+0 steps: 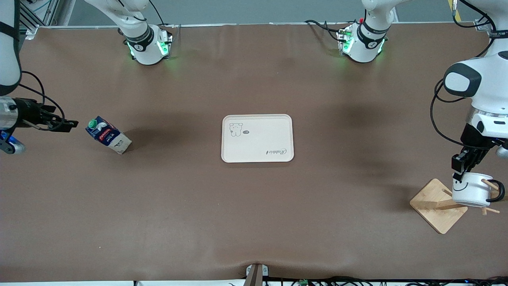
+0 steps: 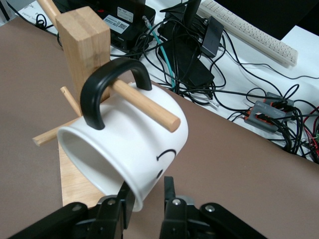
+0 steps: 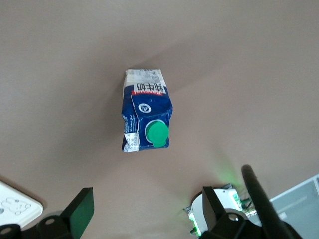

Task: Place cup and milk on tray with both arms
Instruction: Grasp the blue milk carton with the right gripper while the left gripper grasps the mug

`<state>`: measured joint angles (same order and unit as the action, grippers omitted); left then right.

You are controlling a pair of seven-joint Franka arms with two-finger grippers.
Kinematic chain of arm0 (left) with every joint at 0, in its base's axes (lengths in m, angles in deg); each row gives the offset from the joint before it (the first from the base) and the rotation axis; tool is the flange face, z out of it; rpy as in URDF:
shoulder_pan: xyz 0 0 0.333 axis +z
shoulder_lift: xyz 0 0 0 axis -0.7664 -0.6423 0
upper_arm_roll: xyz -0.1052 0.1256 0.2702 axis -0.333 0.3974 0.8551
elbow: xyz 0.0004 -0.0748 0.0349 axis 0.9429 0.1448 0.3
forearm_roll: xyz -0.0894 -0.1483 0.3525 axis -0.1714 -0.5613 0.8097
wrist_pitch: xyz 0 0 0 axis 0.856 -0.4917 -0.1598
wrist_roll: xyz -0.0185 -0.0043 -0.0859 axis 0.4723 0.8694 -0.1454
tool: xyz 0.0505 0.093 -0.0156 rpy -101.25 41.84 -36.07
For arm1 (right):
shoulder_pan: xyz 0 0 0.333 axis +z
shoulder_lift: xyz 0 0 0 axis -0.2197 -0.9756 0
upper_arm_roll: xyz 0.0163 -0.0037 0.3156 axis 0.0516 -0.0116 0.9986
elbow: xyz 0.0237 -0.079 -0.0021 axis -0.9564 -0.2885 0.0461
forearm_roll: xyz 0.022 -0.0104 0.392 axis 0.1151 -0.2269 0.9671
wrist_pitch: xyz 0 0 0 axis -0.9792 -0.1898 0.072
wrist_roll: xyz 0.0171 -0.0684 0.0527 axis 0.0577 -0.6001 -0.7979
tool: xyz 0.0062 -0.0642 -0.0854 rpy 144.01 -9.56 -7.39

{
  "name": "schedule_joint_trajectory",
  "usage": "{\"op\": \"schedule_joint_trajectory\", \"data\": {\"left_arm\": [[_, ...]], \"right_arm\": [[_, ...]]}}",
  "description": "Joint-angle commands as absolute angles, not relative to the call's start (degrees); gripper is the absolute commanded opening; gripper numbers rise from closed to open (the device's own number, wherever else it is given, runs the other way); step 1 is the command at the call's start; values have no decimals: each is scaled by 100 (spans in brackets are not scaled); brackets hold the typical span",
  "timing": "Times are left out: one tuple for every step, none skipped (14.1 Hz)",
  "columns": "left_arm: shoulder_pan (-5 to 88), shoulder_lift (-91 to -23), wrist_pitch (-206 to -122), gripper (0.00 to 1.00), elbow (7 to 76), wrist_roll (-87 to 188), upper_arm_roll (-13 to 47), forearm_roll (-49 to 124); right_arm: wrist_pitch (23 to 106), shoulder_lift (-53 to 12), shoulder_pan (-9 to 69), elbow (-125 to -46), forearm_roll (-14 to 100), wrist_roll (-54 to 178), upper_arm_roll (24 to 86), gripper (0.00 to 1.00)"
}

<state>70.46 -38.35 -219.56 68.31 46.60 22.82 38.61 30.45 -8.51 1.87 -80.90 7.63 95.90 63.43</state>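
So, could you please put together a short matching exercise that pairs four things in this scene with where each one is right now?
Things:
1. cup
2. milk
3. tray
4. right pincer

Places:
A. standing on the table toward the right arm's end
B. bare, at the table's middle
C. hanging by its handle on a peg of the wooden rack, rim between the left pincer's fingers
D. open, beside the milk

Pairs: 1-C, 2-A, 3-B, 4-D

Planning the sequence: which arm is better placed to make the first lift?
Left: its end effector already straddles the cup's rim on the rack peg. The right end effector is open, short of the milk.
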Motion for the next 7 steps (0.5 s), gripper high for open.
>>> {"op": "schedule_joint_trajectory", "data": {"left_arm": [[7060,-3870,-22022,4,6779,4785,2251,3827],[7060,-3870,-22022,0,6788,4785,2243,3827],[7060,-3853,-22022,0,6788,4776,2243,3827],[7051,-3827,-22022,0,6779,4750,2190,3827],[7060,-3826,-22004,0,6779,4741,2085,3827],[7060,-3818,-22004,0,6779,4741,2050,3827],[7060,-3791,-21996,0,6779,4741,2040,3827]], "right_arm": [[3183,-795,407,-8480,285,9967,6372,100],[3524,-752,434,-8681,65,10106,6372,100],[3866,-664,434,-8935,28,10264,6381,100],[4079,-542,434,-9190,28,10266,6381,100],[4255,-471,434,-9376,28,10266,6381,100],[4431,-400,434,-9534,28,10275,6381,100],[4554,-391,434,-9614,28,10275,6381,100]]}}
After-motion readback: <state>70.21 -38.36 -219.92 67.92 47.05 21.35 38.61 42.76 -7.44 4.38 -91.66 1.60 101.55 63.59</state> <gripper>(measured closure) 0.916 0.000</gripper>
